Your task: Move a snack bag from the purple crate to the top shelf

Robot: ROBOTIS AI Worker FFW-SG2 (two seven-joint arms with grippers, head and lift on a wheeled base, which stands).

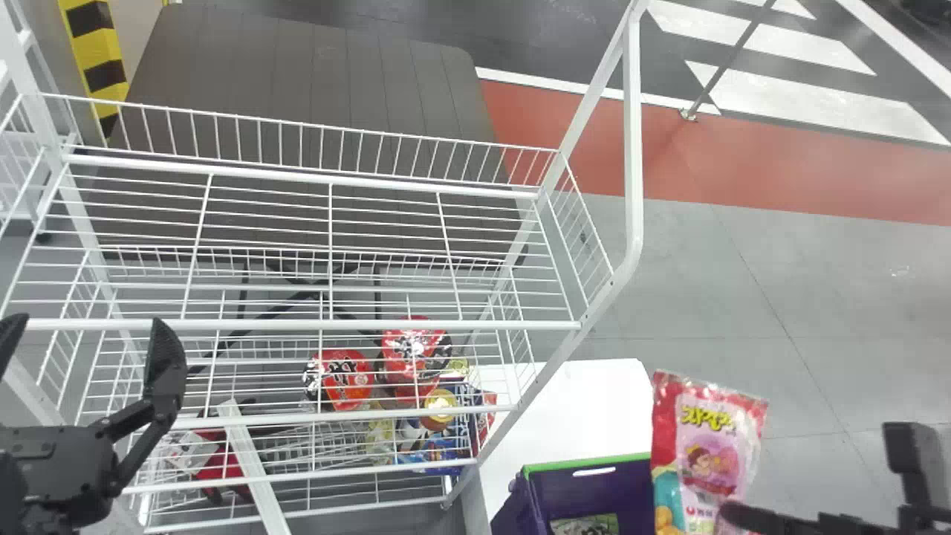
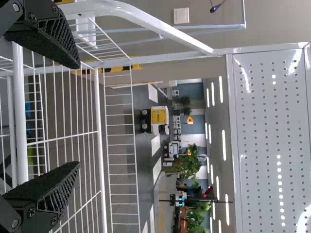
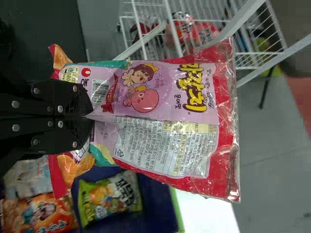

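At the head view's lower right, my right gripper point(image 1: 732, 513) holds a red and pink snack bag point(image 1: 709, 438) upright beside the purple crate point(image 1: 531, 498). The right wrist view has the right gripper point(image 3: 87, 116) shut on the lower part of the snack bag point(image 3: 160, 102), with more bags in the purple crate point(image 3: 155, 213) underneath. My left gripper point(image 1: 82, 364) stands open at the left end of the white wire rack, whose top shelf point(image 1: 327, 182) holds nothing. In the left wrist view, the left gripper point(image 2: 73, 116) has its fingers wide apart before the shelf wires.
Lower rack levels hold red packages point(image 1: 342, 377) and other snacks. A slanted white rack post point(image 1: 594, 312) stands between the top shelf and the bag. The crate rests on a white table point(image 1: 587, 401); open floor lies right of the rack.
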